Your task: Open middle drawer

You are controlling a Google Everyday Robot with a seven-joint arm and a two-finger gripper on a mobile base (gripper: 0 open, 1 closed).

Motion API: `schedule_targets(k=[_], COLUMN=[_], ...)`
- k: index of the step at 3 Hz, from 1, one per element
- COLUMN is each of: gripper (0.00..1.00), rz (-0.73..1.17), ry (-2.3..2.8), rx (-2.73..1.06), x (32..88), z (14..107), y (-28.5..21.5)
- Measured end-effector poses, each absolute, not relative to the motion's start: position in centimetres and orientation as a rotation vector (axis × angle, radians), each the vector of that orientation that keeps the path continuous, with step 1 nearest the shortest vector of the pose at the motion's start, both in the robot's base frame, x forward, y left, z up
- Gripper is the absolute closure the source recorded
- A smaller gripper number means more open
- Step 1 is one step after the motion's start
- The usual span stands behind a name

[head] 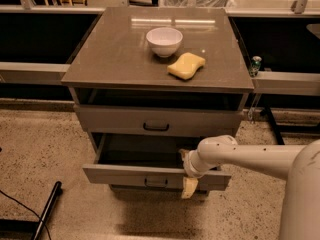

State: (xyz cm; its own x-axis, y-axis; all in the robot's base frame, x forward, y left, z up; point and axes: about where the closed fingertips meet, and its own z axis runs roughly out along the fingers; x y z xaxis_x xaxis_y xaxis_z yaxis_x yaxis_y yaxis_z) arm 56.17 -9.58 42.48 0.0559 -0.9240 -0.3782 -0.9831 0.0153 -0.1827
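Jaws open at middle drawer (130,174) front; bowl (164,41), sponge (186,65) on cabinet top (112,54); speckled floor (40,149).

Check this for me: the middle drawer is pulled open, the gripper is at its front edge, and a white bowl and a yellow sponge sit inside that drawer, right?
Not quite. The white bowl and yellow sponge sit on the cabinet top, not inside the drawer, as the camera view shows. The rest holds: the middle drawer is pulled open and the gripper is at its front edge.
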Motion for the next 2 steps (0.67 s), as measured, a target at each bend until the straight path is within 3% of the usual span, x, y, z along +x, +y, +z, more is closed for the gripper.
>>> schedule_targets(k=[1, 2], gripper=[0.14, 0.37], rz=[0.210, 0.211], ry=[1.930, 1.946], rx=[-2.008, -2.076], x=[55.8, 54.7], z=[41.5, 41.1], y=[-9.2, -8.9])
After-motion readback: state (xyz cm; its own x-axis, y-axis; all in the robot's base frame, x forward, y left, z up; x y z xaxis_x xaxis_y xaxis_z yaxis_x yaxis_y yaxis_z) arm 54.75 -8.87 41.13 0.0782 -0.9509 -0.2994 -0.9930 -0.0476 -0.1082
